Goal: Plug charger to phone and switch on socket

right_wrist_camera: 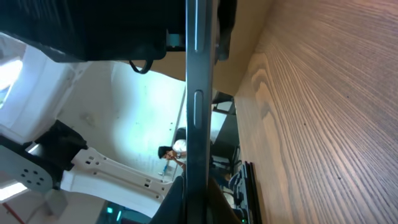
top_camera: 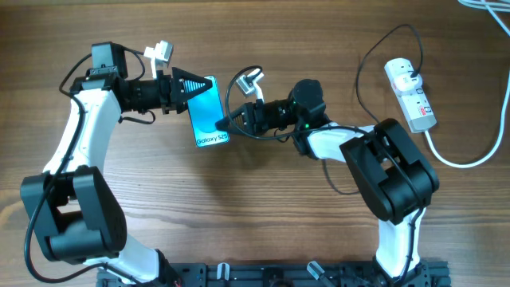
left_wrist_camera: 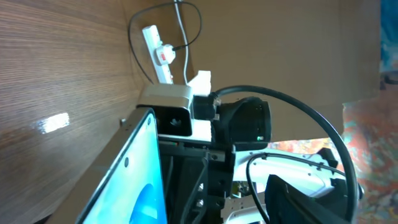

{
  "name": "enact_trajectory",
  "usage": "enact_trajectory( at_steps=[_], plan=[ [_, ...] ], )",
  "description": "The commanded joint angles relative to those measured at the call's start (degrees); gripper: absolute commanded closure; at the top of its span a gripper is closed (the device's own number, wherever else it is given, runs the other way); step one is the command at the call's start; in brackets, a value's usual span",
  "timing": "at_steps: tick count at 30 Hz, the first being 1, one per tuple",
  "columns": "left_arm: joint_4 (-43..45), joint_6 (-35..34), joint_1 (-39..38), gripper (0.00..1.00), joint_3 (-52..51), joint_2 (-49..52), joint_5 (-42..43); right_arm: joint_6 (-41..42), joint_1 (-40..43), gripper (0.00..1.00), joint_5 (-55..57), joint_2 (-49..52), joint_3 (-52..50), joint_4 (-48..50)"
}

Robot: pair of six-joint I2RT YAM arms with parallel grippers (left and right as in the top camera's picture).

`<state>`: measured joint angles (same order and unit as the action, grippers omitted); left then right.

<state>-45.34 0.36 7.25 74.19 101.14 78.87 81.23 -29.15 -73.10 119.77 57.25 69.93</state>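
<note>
The phone (top_camera: 209,112), with a cyan screen and a white text strip at the bottom, is held tilted above the table between both arms. My left gripper (top_camera: 190,86) is partly open at its top end. My right gripper (top_camera: 229,122) grips its right side edge. In the right wrist view the phone's dark edge (right_wrist_camera: 198,93) runs between the fingers (right_wrist_camera: 198,205). The left wrist view shows its screen (left_wrist_camera: 137,180). The socket (top_camera: 410,96) lies at the far right with the charger's white plug (top_camera: 405,80) in it. The black cable (top_camera: 360,76) loops from it. The connector tip is hidden.
The socket's thick white cord (top_camera: 470,159) curves off to the right edge. The socket also shows in the left wrist view (left_wrist_camera: 157,53). The right arm's wrist is between the phone and the socket. Bare wood table (top_camera: 263,207) lies in front.
</note>
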Motion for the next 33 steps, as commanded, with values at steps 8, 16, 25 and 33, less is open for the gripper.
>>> enact_trajectory(
  at_steps=[8, 16, 25, 33],
  plan=[
    [-2.91, 0.96, -1.11, 0.27, -0.22, -1.14, 5.29, 2.95, 1.86, 0.96, 7.26, -0.09, 0.85, -0.09],
    [-2.84, 0.92, -2.51, 0.22, -0.22, -1.14, 2.49, 4.07, 1.86, 0.96, 7.54, -0.09, 0.85, 1.36],
    [-2.43, 0.48, -1.18, 0.39, -0.22, -1.14, 2.73, 4.31, 1.86, 0.96, 3.37, -0.09, 0.85, -0.33],
    [-2.23, 0.5, -0.59, 0.67, -0.22, -1.14, 2.69, 4.48, 1.84, 0.96, 2.29, -0.09, 0.85, -0.35]
  ],
)
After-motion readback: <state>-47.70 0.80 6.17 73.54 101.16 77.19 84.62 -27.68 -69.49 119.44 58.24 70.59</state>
